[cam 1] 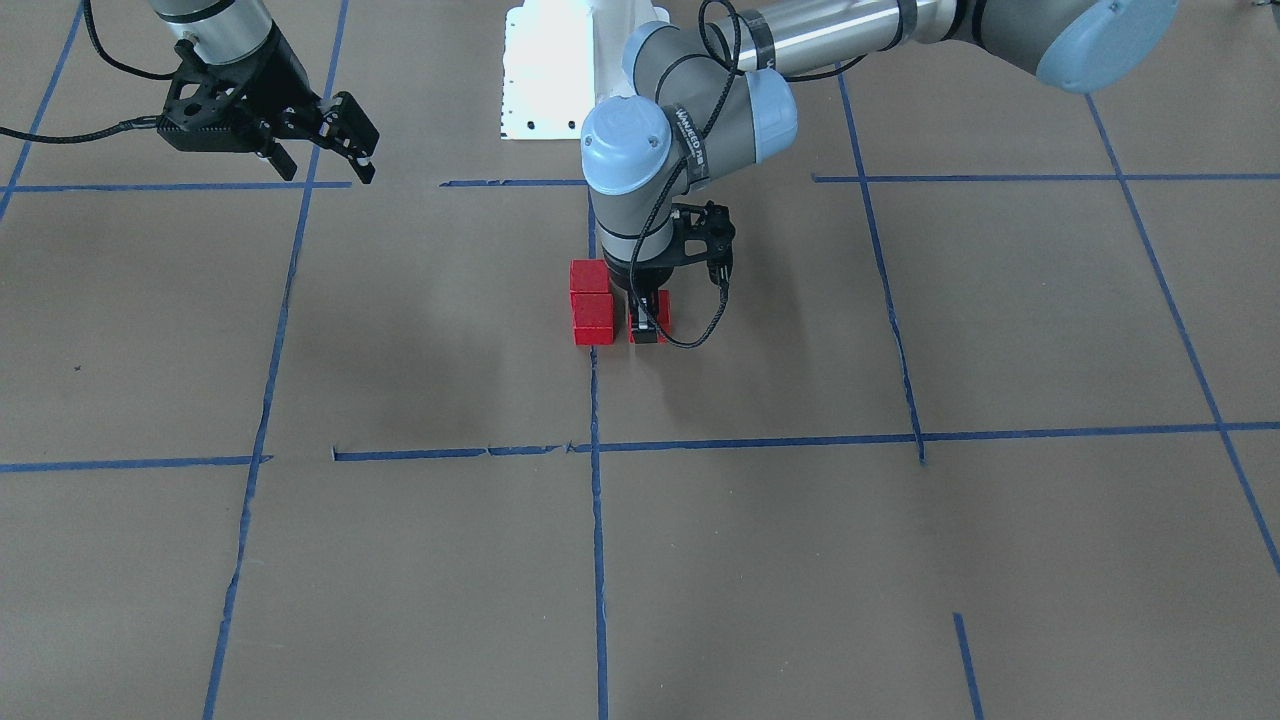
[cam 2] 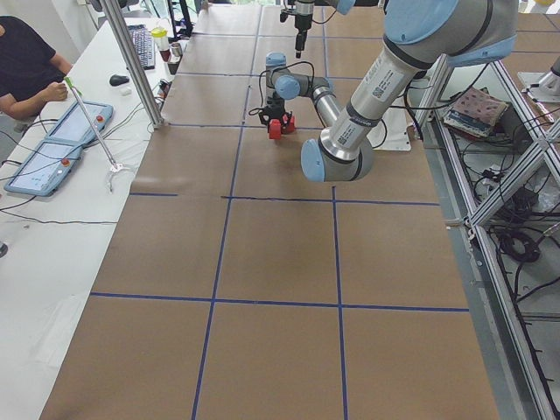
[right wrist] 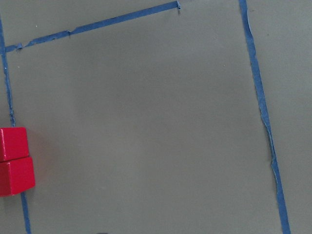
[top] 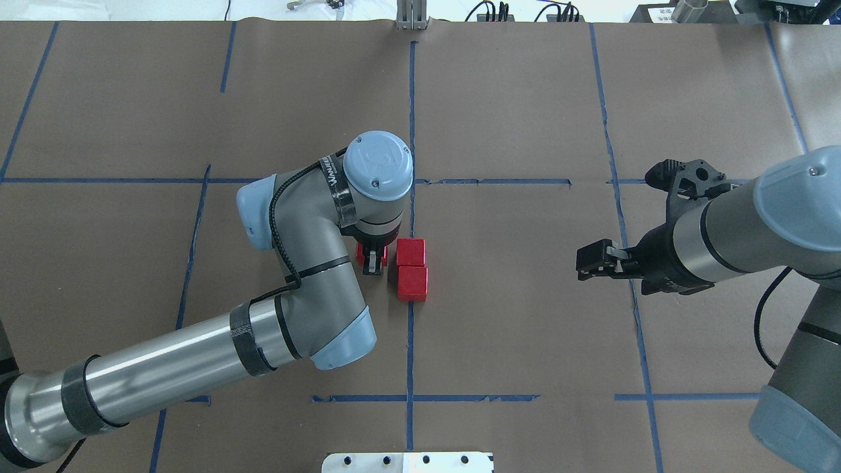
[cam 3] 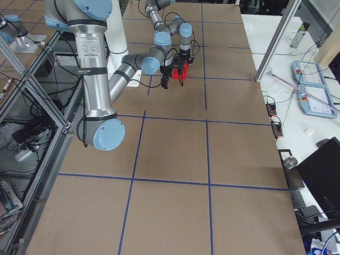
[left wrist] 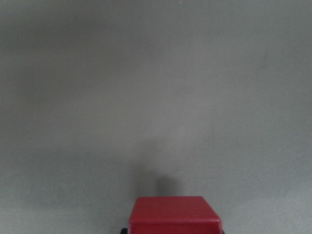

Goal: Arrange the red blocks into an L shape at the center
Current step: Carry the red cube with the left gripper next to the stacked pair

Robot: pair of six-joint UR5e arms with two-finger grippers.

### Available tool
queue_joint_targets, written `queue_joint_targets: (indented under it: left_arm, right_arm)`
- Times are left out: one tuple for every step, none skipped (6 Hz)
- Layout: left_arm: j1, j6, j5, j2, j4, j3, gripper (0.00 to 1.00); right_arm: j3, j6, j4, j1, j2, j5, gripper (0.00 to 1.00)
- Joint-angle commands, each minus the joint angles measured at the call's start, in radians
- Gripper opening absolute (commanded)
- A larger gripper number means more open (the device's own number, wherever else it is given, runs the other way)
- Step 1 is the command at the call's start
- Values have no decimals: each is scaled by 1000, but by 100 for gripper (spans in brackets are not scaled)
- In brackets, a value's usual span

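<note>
Last placement step, by my read. Left gripper (cam 1: 647,328) is clamped on the third block (cam 1: 664,310), low at table centre, just left of the far cube of the pair (top: 412,281), with a narrow gap between.

Next move: close the gap flush and square, then release.

Right gripper (top: 594,259) hovers well to the right, fingers apart, empty.

Blocks are small matte red cubes. The pair touch, in a row along the tape line (top: 410,341).

The bench (top: 525,328) wears a matt brown paper sheet, ruled with thin, slightly wrinkled blue tape (top: 409,355). The red blocks (top: 412,282) are smooth and matt. The left arm (top: 171,374) has a satin metal tube and glossy blue-grey plastic caps; the right gripper (cam 1: 328,170) is matt black, probably plastic from where I stand.
</note>
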Motion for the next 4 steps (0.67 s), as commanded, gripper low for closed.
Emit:
queue_joint_targets:
  left_arm:
    - [0, -2, 0, -11, 0, 16, 0]
    - [2, -3, 0, -11, 0, 18, 0]
    - [9, -3, 1, -11, -6, 24, 0]
    - [9, -3, 0, -11, -8, 26, 0]
  right_arm:
    - [1, 0, 0, 0, -1, 3, 100]
    - [1, 0, 0, 0, -1, 6, 100]
    - [2, 0, -1, 0, -1, 7, 100]
    - [5, 0, 0, 0, -1, 7, 100]
